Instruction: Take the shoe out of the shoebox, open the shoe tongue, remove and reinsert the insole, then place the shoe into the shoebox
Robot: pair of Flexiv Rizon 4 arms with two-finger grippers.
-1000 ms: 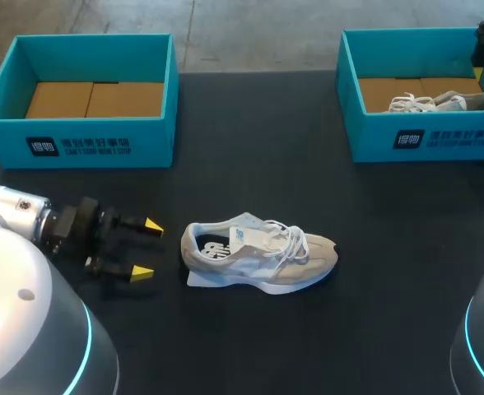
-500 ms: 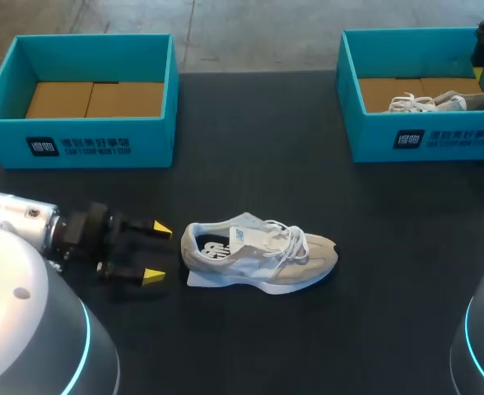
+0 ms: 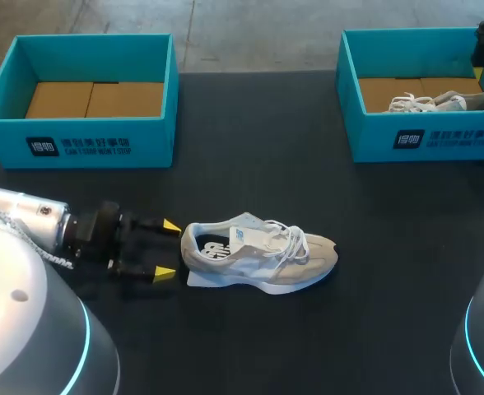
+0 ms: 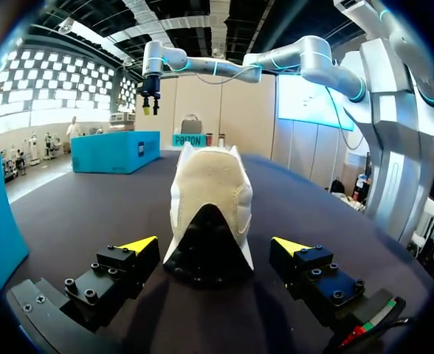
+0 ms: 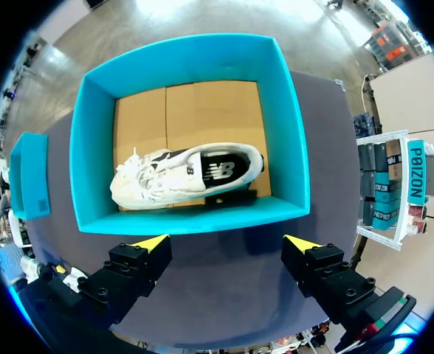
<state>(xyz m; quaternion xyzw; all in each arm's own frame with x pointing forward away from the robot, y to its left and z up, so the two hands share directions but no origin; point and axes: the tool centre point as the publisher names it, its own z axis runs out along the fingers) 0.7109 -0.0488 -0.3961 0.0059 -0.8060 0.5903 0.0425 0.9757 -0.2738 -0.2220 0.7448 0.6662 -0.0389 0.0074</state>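
Left wrist view gave us the clearest read: the shoe [image 4: 206, 199] stood on the dark table [image 4: 77, 214] with its heel turned straight at our left gripper [image 4: 213, 245], centred on the gap. The fingers [image 4: 132, 258] were spread wide, wider than the heel, and held nothing. The heel sat at the mouth of the gap with one yellow tip to either side, neither touching as far as we could see. In the head view the tips lay just beside the heel, and the toe pointed away toward our right side, laces and tongue on top.

We judged the step in hand to be taking hold of the heel, so that the shoe would sit firm for the tongue and insole work. To do that well, we needed to slide in a little further without nudging the shoe along the table (a light shoe on a smooth top would skate). We also had to hold the gap centred, then close evenly on both flanks of the heel, low enough to leave the collar and opening free.

Our right gripper [image 5: 226, 243] hung open and empty above the shoebox [image 5: 187, 221] on our right side, where a second shoe [image 5: 187, 173] lay, well apart from the work.
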